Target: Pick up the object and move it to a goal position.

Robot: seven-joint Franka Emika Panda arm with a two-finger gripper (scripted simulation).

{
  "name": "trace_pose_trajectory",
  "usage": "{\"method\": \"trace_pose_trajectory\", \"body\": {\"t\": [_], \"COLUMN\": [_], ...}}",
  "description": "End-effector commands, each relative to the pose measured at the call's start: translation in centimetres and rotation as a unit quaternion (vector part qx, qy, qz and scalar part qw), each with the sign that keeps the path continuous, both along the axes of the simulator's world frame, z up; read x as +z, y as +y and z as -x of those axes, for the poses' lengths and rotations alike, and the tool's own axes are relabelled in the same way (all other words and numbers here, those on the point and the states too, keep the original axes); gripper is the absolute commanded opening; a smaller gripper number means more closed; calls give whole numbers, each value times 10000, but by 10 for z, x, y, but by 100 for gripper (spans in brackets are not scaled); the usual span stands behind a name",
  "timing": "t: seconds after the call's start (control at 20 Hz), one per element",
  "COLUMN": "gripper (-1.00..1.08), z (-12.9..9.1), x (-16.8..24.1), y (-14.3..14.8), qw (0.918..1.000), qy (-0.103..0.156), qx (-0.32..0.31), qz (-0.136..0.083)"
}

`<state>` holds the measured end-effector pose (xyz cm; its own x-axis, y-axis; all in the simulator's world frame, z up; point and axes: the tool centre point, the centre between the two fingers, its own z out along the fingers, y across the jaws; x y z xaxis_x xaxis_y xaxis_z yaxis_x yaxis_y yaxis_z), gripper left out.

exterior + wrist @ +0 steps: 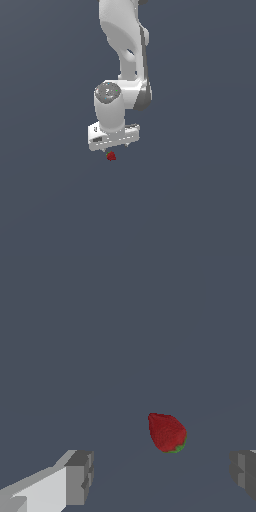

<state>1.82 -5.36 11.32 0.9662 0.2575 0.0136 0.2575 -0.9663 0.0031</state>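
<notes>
The object is a tiny dark-red strawberry with a small green top, lying on the dark grey floor. In the exterior view it sits just below the white gripper, whose fingertips barely show under the hand. In the wrist view the strawberry lies between the two grey fingertips, somewhat beyond them and nearer the one at the picture's edge. The gripper is open and empty, its jaws wide apart and not touching the strawberry.
The white Panda arm rises from the hand toward the top of the exterior view. The plain dark grey floor surrounds everything. No other thing shows.
</notes>
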Motion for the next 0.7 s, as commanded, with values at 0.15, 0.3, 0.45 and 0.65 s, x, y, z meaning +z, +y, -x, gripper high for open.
{"method": "trace_pose_trajectory", "body": {"t": [0.15,0.3,0.45,0.65], "gripper": [100,100,100,100], "z": [3,4,5,6], "x": [-25,-34,-39,-40], "y": [-20,-27,-31,-31], "qw": [9995,9991,9988,9988], "qy": [42,57,67,72], "qx": [311,414,476,478], "qz": [7,7,7,7]}}
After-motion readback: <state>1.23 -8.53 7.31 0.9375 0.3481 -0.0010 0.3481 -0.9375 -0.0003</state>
